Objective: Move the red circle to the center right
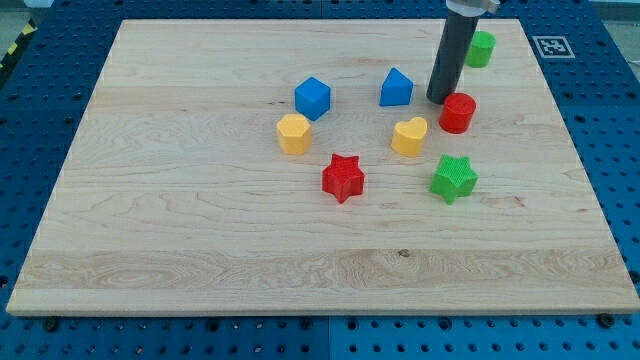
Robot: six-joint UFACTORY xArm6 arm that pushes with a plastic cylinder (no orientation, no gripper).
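Observation:
The red circle [458, 112] is a short red cylinder on the wooden board [200, 250], right of the middle and toward the view's top. My tip [438, 100] is the lower end of the dark rod that comes down from the view's top. It stands just left of the red circle and slightly above it in the view, touching or almost touching its upper left edge. A blue house-shaped block [396, 88] lies left of the tip. A yellow heart [409, 136] lies below and left of the red circle.
A green block [481, 48] sits near the top right, behind the rod. A green star [454, 178] lies below the red circle. A red star [343, 177], a yellow hexagon [294, 133] and a blue cube [312, 97] lie near the centre.

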